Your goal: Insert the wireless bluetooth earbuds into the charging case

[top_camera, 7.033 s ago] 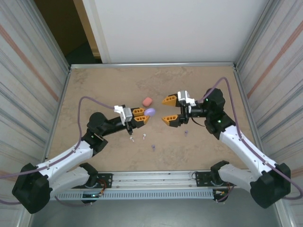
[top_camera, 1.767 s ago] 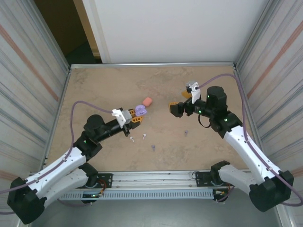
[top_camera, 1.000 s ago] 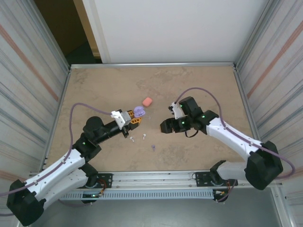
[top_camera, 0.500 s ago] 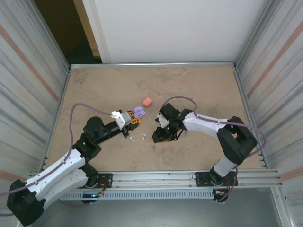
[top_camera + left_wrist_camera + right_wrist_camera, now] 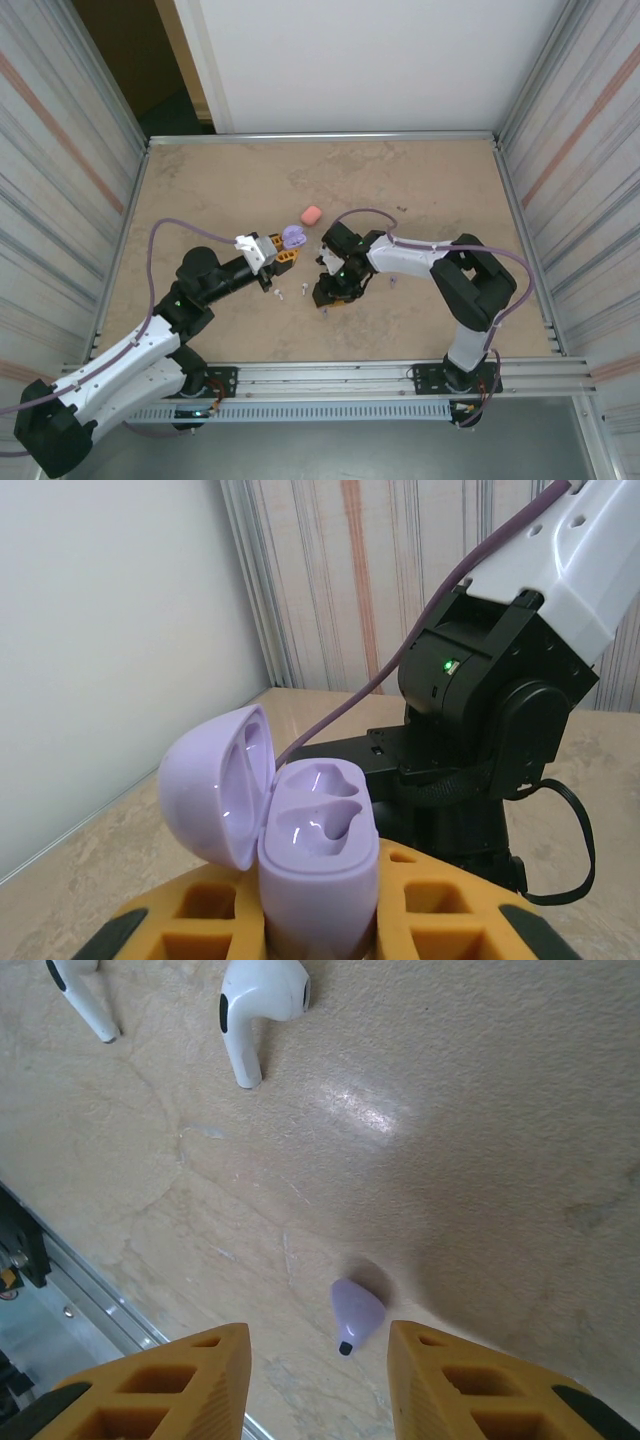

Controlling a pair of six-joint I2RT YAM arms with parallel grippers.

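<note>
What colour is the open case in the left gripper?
Lilac case, best in the left wrist view.

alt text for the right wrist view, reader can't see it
A small purple earbud lies on the tan table between the right gripper's two orange fingers, which stand open on either side without touching it. Two white earbuds lie farther off, at the top left.

Tan marbled table point(image 5: 220, 190), white back panel point(image 5: 350, 60), ribbed side walls point(image 5: 60, 150), metal rail point(image 5: 330, 375)
</note>
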